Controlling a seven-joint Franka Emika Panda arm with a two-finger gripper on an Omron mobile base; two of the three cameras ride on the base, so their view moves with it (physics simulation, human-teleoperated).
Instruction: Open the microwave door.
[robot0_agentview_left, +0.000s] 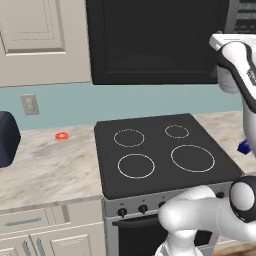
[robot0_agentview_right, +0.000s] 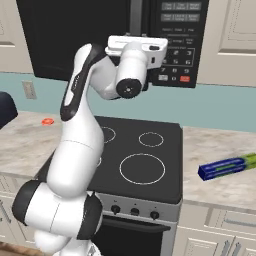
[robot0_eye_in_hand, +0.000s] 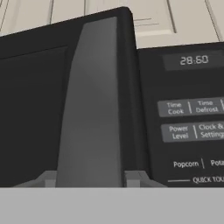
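Note:
The microwave (robot0_agentview_right: 176, 46) hangs above the stove, with its grey keypad and clock (robot0_eye_in_hand: 194, 60) on the right. Its glossy black door (robot0_agentview_left: 155, 40) (robot0_agentview_right: 65, 35) takes up the left part and looks closed in both base views. A long vertical bar handle (robot0_eye_in_hand: 92, 109) (robot0_agentview_right: 136, 17) runs down the door's right edge. My gripper (robot0_eye_in_hand: 89, 178) is raised to that handle and shut on it, one fingertip (robot0_eye_in_hand: 48, 178) on each side of the bar near its lower end. In the right base view my white hand (robot0_agentview_right: 136, 50) covers the grip.
Below is a black cooktop (robot0_agentview_left: 165, 150) with white rings and knobs on the oven front. A small red thing (robot0_agentview_left: 61, 136) and a dark appliance (robot0_agentview_left: 7, 137) sit on the left counter. A blue box (robot0_agentview_right: 227, 167) lies on the right counter. Cream cabinets flank the microwave.

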